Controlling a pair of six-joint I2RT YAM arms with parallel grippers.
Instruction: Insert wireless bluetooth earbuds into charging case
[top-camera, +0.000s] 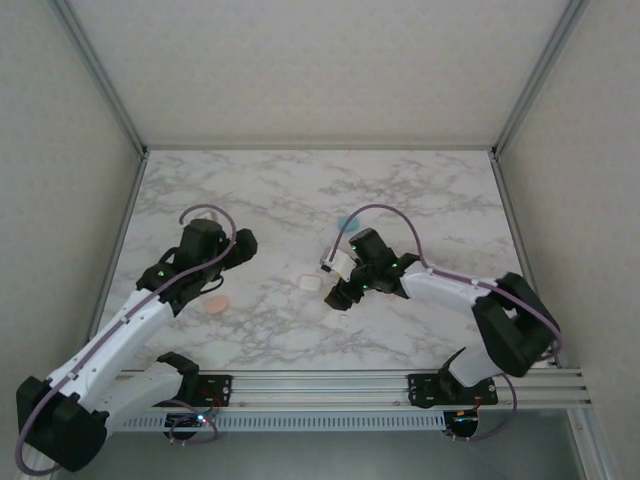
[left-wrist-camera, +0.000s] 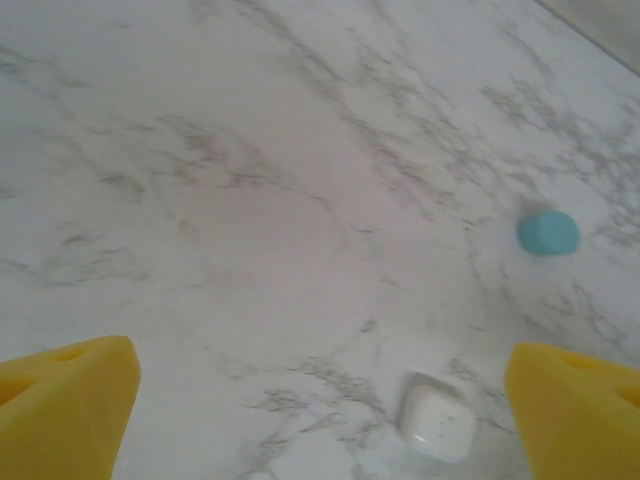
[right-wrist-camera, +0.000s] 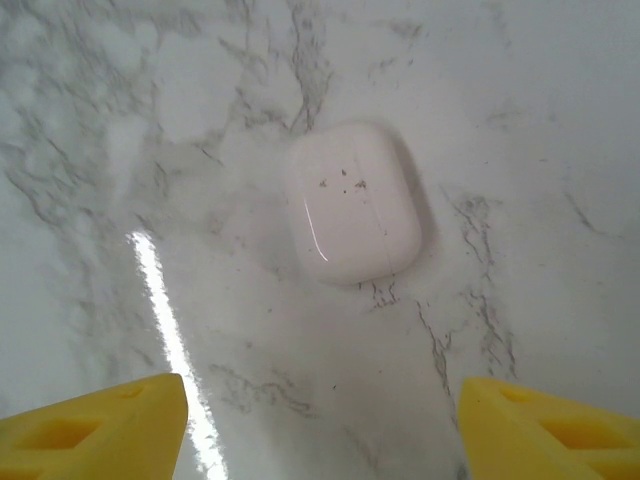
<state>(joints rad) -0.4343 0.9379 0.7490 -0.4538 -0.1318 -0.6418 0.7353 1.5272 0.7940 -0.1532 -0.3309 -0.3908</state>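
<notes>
**Both grippers spread over the marble, white case lying free**

On the white, grey-veined marble table: a white rounded-square plastic charging case, lid shut, lying flat, touched by neither gripper. In the right wrist view, seen just ahead of the right gripper, on the line between its yellow foam fingertips, which stand well apart and pinch nothing. In the top view, placed just left of that gripper, near the middle of the table.

Left gripper likewise spread wide, hovering over bare marble and gripping nothing. From its wrist camera, the white case low in the picture, near the right-hand fingertip. Farther off and to the right, a small teal pebble-like plastic piece, resting alone on the table; too blurred to tell earbud from case.

Close to the left arm in the top view, nearer the front edge, a salmon-pink oval plastic piece, lying on the table well apart from the white case and the teal piece
</notes>
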